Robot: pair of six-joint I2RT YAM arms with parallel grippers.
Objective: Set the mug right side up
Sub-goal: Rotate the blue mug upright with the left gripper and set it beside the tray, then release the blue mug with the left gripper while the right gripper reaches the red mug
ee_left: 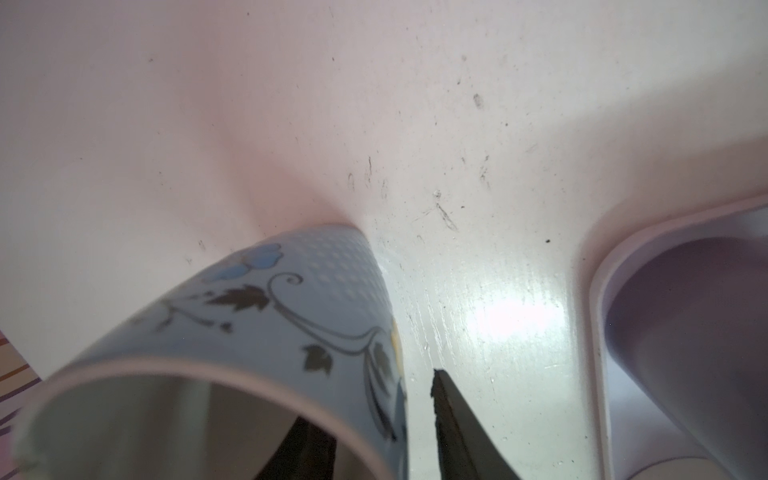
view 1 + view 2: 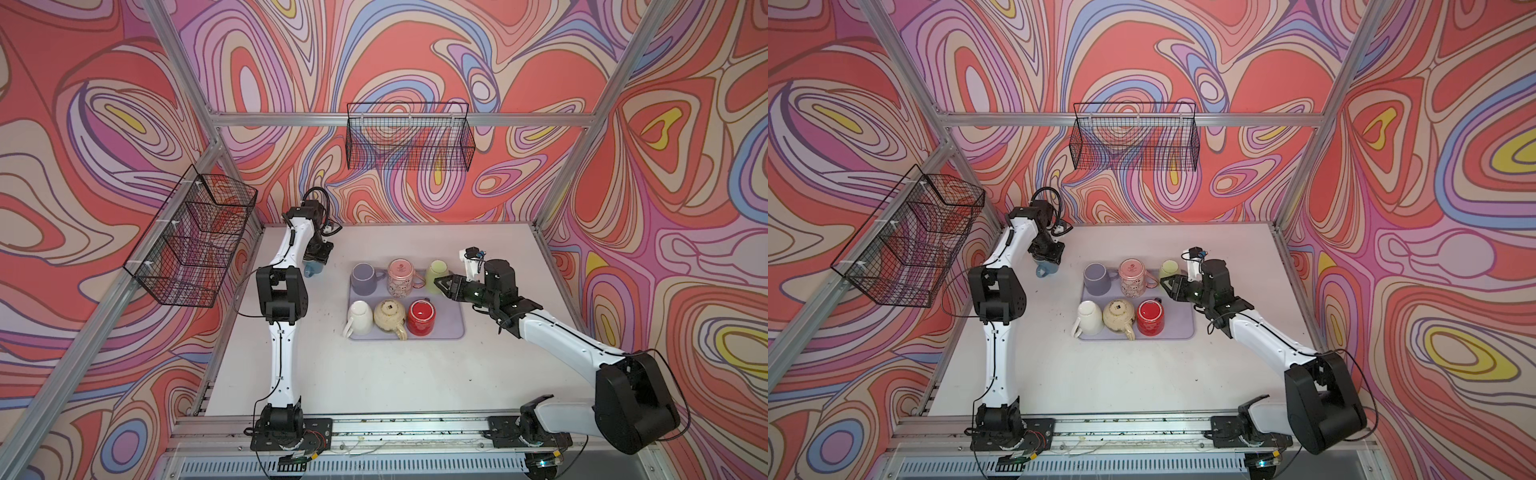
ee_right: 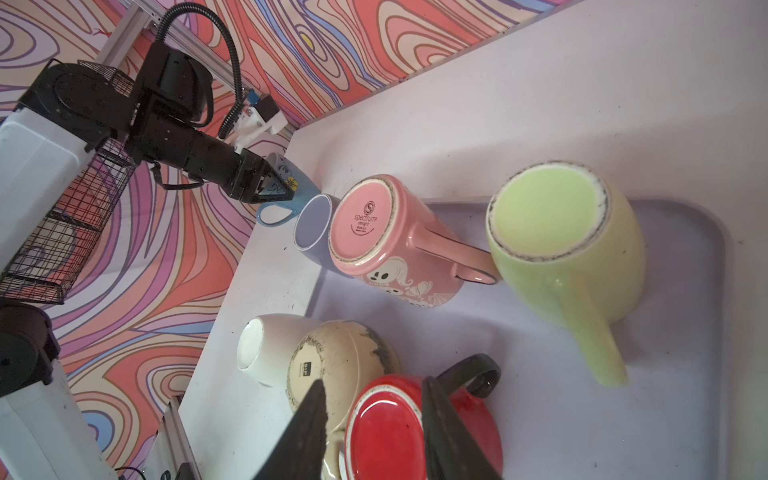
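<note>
Fingers [image 1: 451, 419] of the left gripper [image 1: 374, 399] straddle the wall of the blue floral mug [image 1: 291, 316], one inside and one outside with a visible gap, so they're loose, not pinching. The mug's standing mouth-up on the bare table [image 1: 415, 104], just beside the lavender tray [image 1: 598, 291]. Looks like the release step to me, and next it needs a straight lift so the inner finger doesn't snag the rim.

Scuffed white table [image 2: 374, 374] with a lilac tray [image 2: 451, 326] and, near it, a blue floral mug [image 2: 309, 271]
</note>
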